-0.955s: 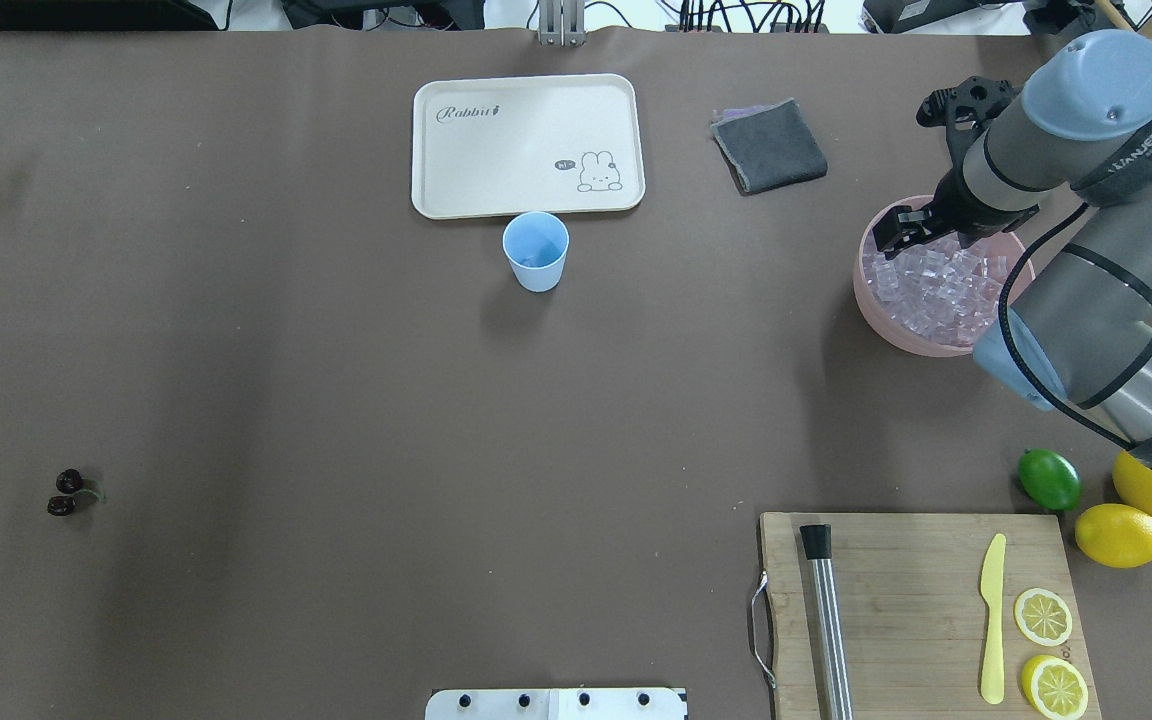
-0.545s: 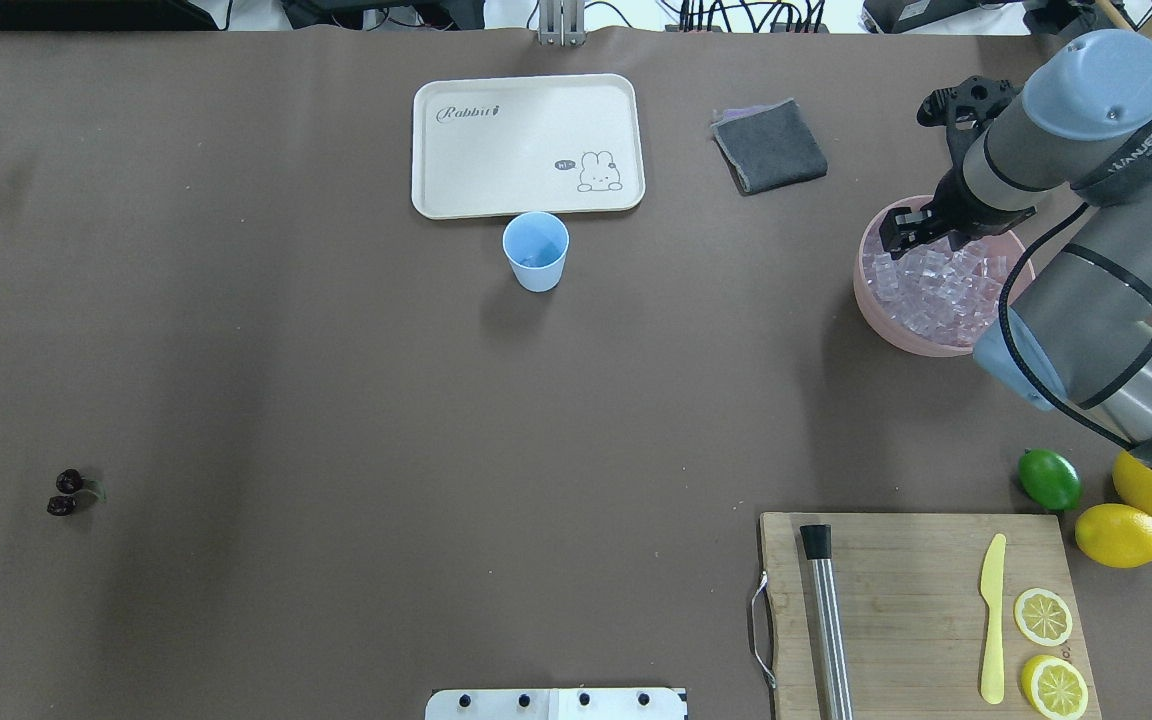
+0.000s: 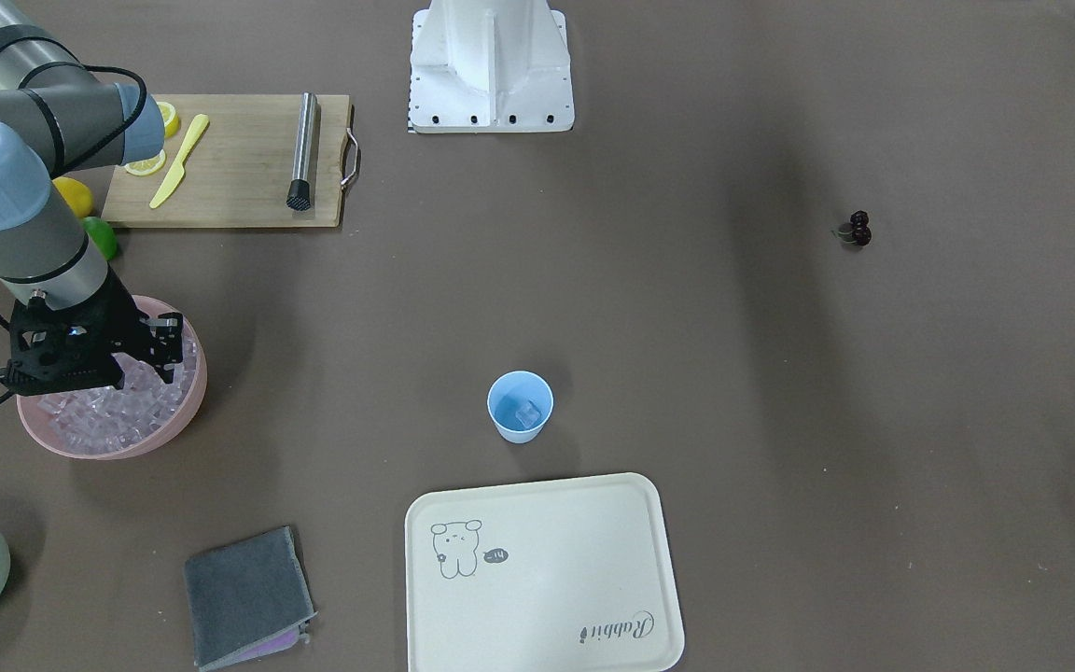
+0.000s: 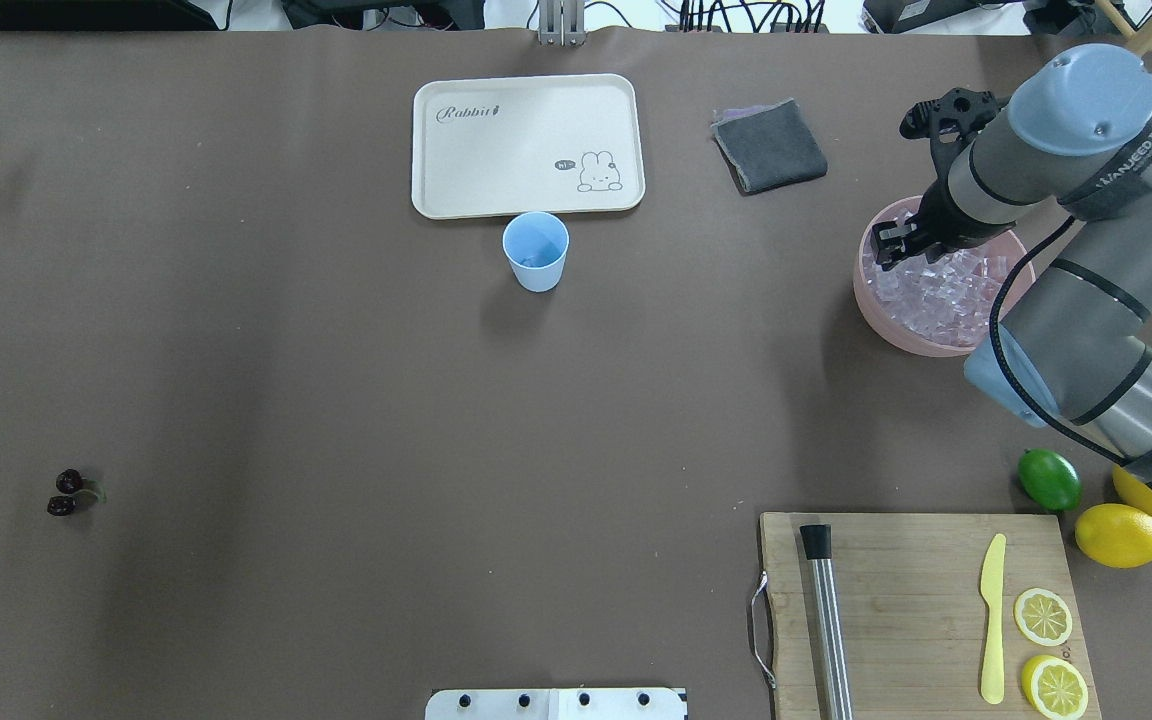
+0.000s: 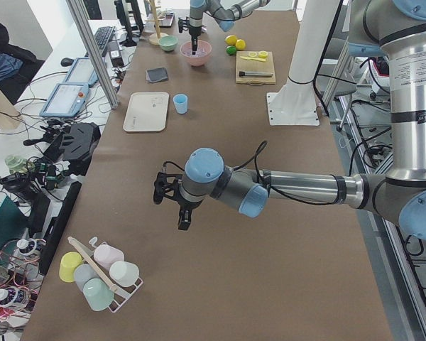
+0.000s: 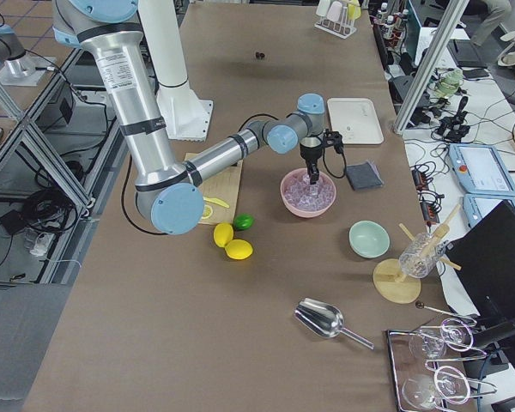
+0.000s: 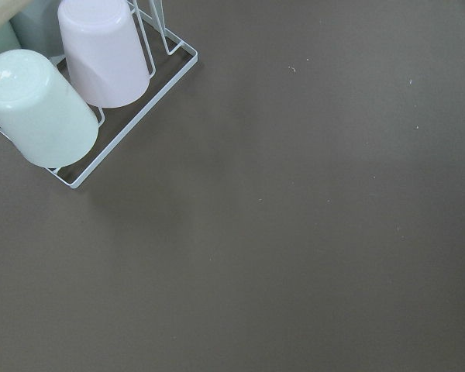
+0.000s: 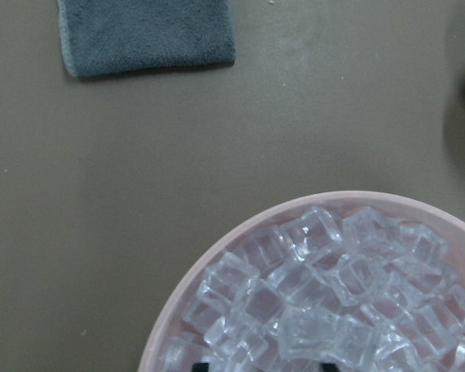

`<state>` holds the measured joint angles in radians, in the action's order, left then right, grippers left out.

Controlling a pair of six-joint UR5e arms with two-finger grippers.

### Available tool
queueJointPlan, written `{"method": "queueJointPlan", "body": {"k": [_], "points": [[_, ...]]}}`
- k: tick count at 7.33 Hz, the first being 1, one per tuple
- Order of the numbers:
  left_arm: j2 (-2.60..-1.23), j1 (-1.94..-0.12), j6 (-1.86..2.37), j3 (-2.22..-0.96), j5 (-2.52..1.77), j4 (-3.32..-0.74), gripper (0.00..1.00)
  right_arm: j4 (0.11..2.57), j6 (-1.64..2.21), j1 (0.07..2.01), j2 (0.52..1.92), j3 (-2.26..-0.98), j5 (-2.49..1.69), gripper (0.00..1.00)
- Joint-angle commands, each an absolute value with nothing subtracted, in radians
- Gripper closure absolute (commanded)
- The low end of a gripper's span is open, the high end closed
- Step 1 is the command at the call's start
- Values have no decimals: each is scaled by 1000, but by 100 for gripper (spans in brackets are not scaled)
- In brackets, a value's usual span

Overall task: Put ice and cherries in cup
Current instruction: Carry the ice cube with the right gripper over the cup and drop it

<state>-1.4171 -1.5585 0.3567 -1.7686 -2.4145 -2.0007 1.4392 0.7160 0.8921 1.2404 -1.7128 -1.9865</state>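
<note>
The pink bowl [image 4: 871, 300] at the right holds many cubes of ice [image 4: 936, 290]. My right gripper [image 4: 884, 247] hangs over the bowl's far left part, tips at the ice. In the right wrist view its two fingertips [image 8: 204, 364] stand apart at the bottom edge over the ice [image 8: 310, 294], so it is open. The light-blue cup [image 4: 536, 250] stands upright by the tray, with one ice cube in it [image 3: 526, 413]. The cherries [image 4: 66, 493] lie far left on the table. My left gripper [image 5: 181, 213] hovers over bare table; I cannot tell if it is open.
A cream tray [image 4: 526, 145] lies behind the cup and a grey cloth [image 4: 769, 147] to its right. A cutting board [image 4: 921, 610] holds a knife, lemon slices and a metal rod. A lime [image 4: 1049, 479] and lemons lie beside it. A cup rack [image 7: 70, 85] shows under the left wrist.
My right arm has shifted a little to the left, and its gripper has moved toward the bowl's left rim, lower over the ice. Nothing else has moved.
</note>
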Motion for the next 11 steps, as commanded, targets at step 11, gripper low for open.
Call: {"method": "queueJointPlan", "body": {"k": [11], "points": [[-1416,-1557,348,-1755,-2414,-2002,2,1553,733,893,1183,-1810,-2005,75]]}}
